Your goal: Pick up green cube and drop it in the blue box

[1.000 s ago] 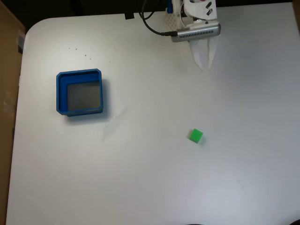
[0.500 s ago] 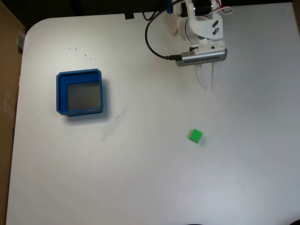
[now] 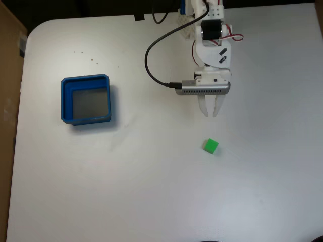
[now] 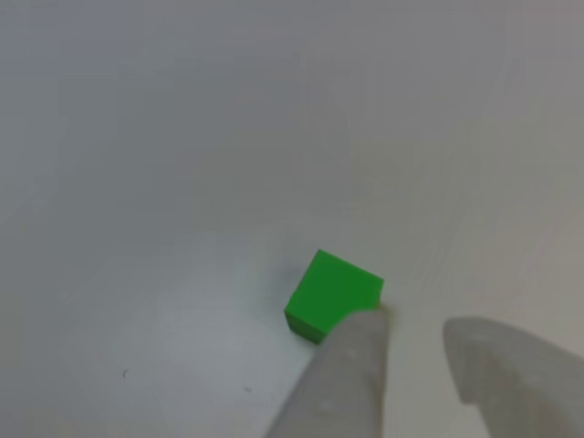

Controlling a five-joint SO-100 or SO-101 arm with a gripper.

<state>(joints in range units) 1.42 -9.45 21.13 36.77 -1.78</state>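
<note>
The green cube point(image 3: 211, 146) lies alone on the white table, right of centre in the fixed view. My gripper point(image 3: 210, 115) hangs a short way above it in that view, pointing down toward it, its white fingers slightly apart with nothing between them. In the other view the cube point(image 4: 333, 292) sits just beyond the left fingertip point(image 4: 358, 339), and the gripper point(image 4: 412, 327) is offset to the cube's right. The blue box point(image 3: 85, 79) stands far to the left with a bare grey floor.
A black cable point(image 3: 149, 63) loops from the arm's base at the top edge to the wrist camera bar point(image 3: 202, 88). A brown board point(image 3: 7, 101) borders the table's left side. White tabletop point(image 3: 151, 191) surrounds the cube.
The arm has reached out from the table's top edge, bringing the gripper down the fixed view to just above the cube. Cube and box have not moved.
</note>
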